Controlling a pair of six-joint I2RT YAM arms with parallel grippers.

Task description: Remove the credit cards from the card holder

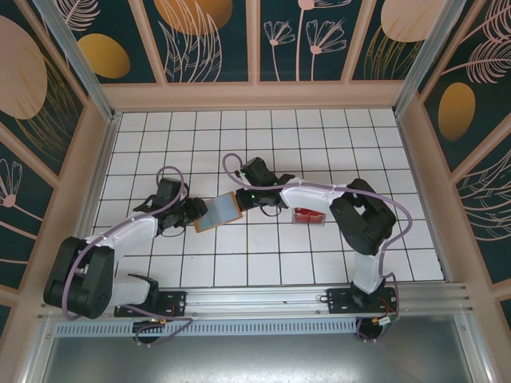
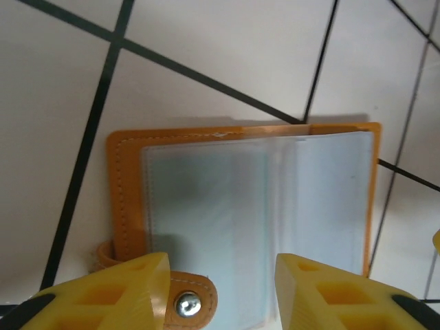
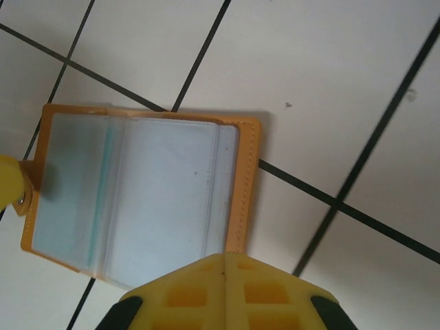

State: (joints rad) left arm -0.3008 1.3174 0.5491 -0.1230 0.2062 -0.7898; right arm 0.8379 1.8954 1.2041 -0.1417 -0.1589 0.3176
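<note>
Centrally on the white tiled bench [image 1: 319, 152], the card holder [image 1: 217, 211] lies open, clear pockets up, between both grippers. Right of centre sits a clear box [image 1: 307, 215] with red contents. The left gripper [image 2: 221, 267] has its fingers [image 2: 117, 292] set well apart, straddling the holder's snap tab [image 2: 187, 302]. The right gripper [image 3: 223, 260] has its fingers [image 3: 179, 295] pressed together at the holder's right edge; whether they pinch it cannot be told.

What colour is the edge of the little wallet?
Orange-tan. The edge of the wallet shows best in the left wrist view.
</note>
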